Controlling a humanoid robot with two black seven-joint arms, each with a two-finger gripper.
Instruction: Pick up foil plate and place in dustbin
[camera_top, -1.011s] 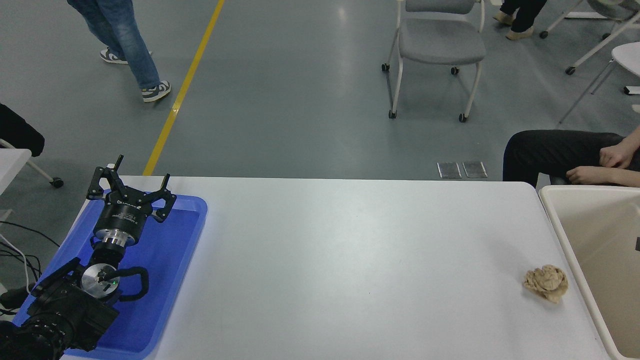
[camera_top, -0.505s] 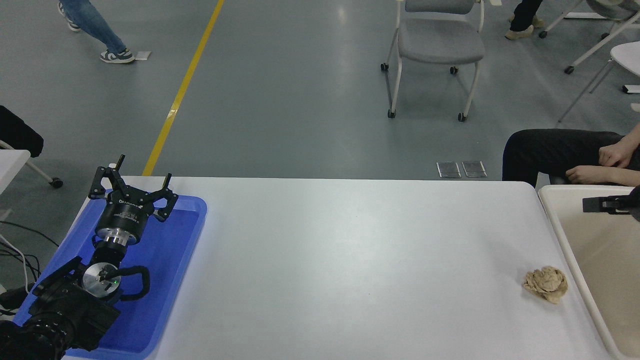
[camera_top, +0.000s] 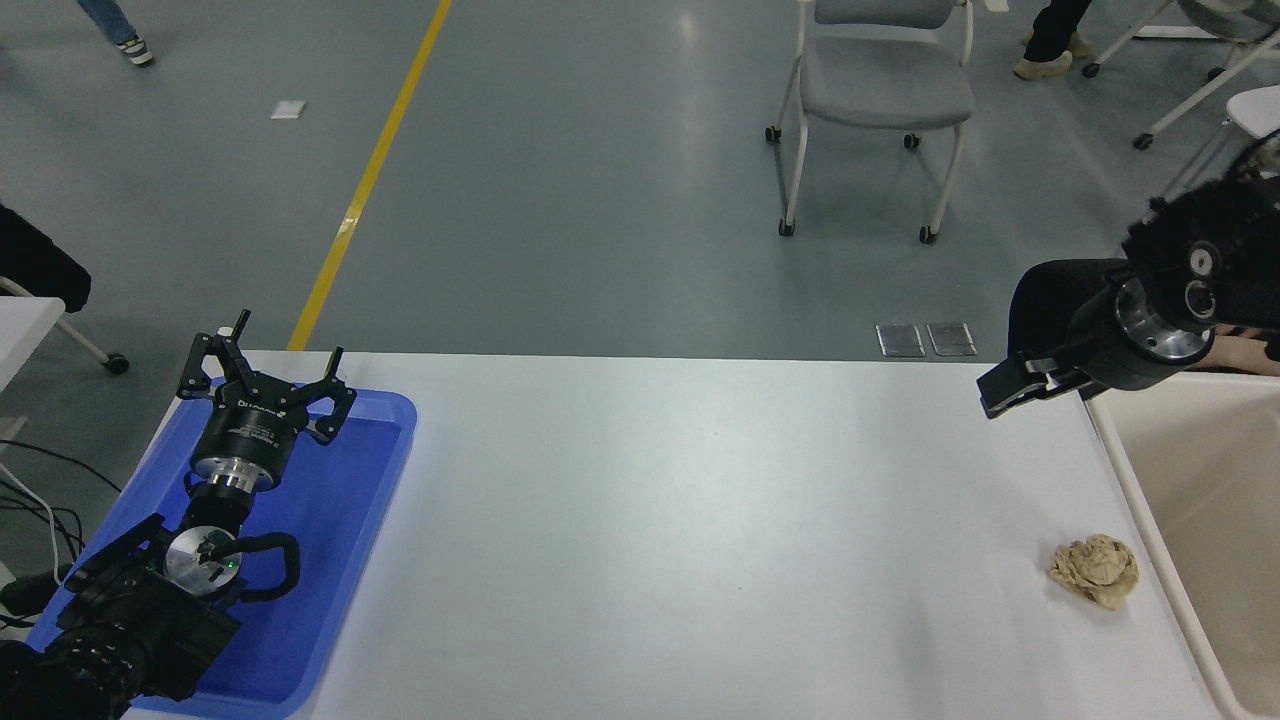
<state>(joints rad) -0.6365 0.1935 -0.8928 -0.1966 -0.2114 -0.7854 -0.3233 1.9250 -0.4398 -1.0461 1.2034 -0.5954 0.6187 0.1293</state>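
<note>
From where I stand, the foil plate is not to be seen anywhere on the table or in the visible part of the bin. There is one dustbin (camera_top: 1210, 480), cream-coloured, set against the table's right edge at about three to four o'clock, and only its near-left part shows.

One crumpled brown paper ball (camera_top: 1094, 571) lies on the white table (camera_top: 700, 520) at four o'clock, just beside the dustbin's rim but not touching it. One flat blue tray (camera_top: 330, 540) sits at the table's eight o'clock corner.

There are two grippers. The right gripper (camera_top: 1008, 388) comes in from the right edge and hangs in the air over the table's far right corner, at two o'clock. It is just left of the dustbin's far end and points toward nine o'clock. It touches nothing and carries nothing I can see. It is seen side-on, so I cannot tell whether it is released or clenched. The left gripper (camera_top: 268, 362) is parked over the blue tray, aimed toward twelve o'clock, spread wide and empty.

Beyond the table, at twelve to one o'clock, stands one grey wheeled chair (camera_top: 885, 85). A seated person's dark trouser leg (camera_top: 1050, 295) shows behind the right arm. A yellow floor line (camera_top: 370, 180) runs off at eleven o'clock.
</note>
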